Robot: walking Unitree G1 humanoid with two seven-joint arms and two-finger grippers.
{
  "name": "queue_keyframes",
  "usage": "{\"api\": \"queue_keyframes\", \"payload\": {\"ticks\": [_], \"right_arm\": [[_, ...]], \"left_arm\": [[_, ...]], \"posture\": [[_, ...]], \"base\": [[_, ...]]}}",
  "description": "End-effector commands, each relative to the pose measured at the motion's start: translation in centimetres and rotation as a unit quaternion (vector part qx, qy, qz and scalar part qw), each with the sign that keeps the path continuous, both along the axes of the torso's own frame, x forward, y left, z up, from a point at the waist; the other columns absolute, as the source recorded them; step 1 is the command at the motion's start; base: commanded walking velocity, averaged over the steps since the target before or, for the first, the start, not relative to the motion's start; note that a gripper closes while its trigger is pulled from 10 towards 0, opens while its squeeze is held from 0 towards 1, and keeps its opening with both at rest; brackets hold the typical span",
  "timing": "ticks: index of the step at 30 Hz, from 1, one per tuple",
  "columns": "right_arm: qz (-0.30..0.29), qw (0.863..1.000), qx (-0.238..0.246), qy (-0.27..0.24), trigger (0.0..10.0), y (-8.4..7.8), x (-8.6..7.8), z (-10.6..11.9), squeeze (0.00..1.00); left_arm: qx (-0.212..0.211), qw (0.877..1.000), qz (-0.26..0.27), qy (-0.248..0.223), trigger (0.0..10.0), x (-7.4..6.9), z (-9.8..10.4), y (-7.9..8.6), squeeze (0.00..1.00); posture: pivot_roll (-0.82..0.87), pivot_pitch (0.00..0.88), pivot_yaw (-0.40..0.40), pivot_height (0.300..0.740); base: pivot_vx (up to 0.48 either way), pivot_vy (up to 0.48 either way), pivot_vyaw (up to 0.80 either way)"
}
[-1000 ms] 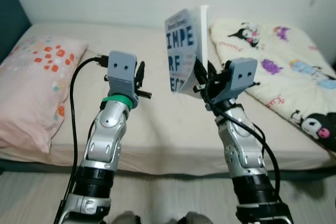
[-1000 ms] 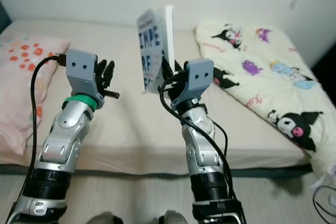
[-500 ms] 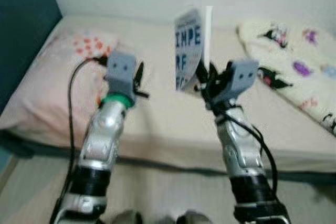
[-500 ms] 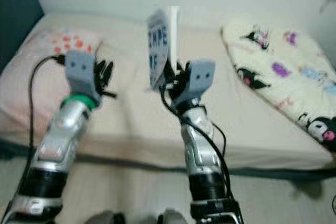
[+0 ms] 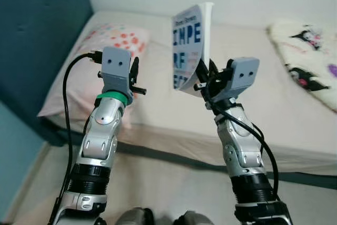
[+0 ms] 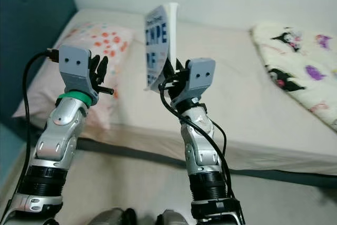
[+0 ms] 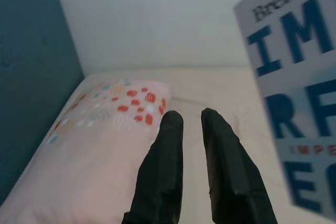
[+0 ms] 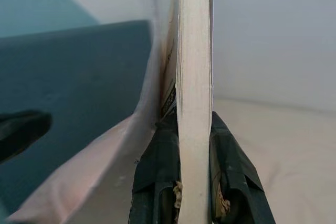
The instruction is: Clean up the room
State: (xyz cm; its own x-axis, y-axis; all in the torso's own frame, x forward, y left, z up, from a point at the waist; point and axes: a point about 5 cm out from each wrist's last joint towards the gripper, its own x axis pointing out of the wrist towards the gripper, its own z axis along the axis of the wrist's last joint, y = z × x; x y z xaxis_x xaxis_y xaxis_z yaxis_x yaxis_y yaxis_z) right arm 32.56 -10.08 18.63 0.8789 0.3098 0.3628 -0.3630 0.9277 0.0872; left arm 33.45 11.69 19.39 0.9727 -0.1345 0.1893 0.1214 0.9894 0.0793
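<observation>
Since a second ago the head camera has swung toward the robot's left, so the pink pillow [image 5: 100,61] with its red and orange dots and the dark teal headboard [image 5: 42,40] now take up more of the scene, while the cream blanket [image 6: 305,61] printed with cartoon characters has slid to the far right edge; both arms and the book sit much as they did relative to each other. Raised in front of the robot, the right gripper [image 5: 202,80] stays clamped on the lower edge of the book [image 5: 188,46], which stands upright above the bed [image 5: 253,93], its pale cover with large blue letters turned toward the robot's left. From the right wrist camera, the two black fingers [image 8: 152,171] press flat against either side of the book's page block, with the front cover bowing slightly away from the pages. Beside it, apart from the book, the left gripper [image 7: 191,124] is held up at about the same height with nothing in it, its fingers nearly closed with a narrow gap between the tips. Its wrist camera looks past the fingers to the pillow lying on the beige sheet near the headboard. Below the bed a strip of light floor [image 6: 131,183] runs toward the robot.
</observation>
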Motion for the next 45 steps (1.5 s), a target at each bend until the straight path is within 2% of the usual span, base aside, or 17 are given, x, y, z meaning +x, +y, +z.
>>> {"api": "queue_keyframes", "payload": {"ticks": [1, 20, 26, 39, 45], "right_arm": [[-0.006, 1.0, 0.009, -0.015, 10.0, -0.29, -0.03, 0.59, 0.0], [-0.005, 1.0, 0.009, -0.013, 10.0, -0.18, -0.1, 0.43, 0.0], [-0.006, 1.0, 0.01, -0.013, 10.0, -0.18, -0.09, 0.41, 0.0], [-0.006, 1.0, 0.009, -0.011, 10.0, -0.23, -0.11, 0.32, 0.0], [-0.006, 1.0, 0.009, -0.011, 10.0, -0.21, -0.13, 0.3, 0.0]], "left_arm": [[0.0, 1.0, -0.007, 0.004, 10.0, 0.0, -0.13, -0.18, 0.0], [0.002, 1.0, -0.007, 0.002, 10.0, -0.1, -0.15, -0.15, 0.0], [0.018, 1.0, -0.01, -0.01, 10.0, -0.19, 0.0, -0.35, 0.0], [0.024, 0.999, -0.02, -0.016, 10.0, -0.37, -0.01, -0.69, 0.0], [0.015, 1.0, -0.024, -0.01, 10.0, -0.36, -0.14, -0.8, 0.0]], "posture": [[-0.02, 0.0, 0.021, 0.721], [-0.02, 0.0, 0.023, 0.721], [-0.02, 0.0, 0.024, 0.721], [-0.02, 0.0, 0.023, 0.721], [-0.03, 0.0, 0.024, 0.721]], "base": [[0.0, 0.296, 0.0], [0.0, 0.291, 0.0], [0.0, 0.0, 0.0], [0.0, -0.48, 0.0], [0.0, 0.0, 0.0]]}}
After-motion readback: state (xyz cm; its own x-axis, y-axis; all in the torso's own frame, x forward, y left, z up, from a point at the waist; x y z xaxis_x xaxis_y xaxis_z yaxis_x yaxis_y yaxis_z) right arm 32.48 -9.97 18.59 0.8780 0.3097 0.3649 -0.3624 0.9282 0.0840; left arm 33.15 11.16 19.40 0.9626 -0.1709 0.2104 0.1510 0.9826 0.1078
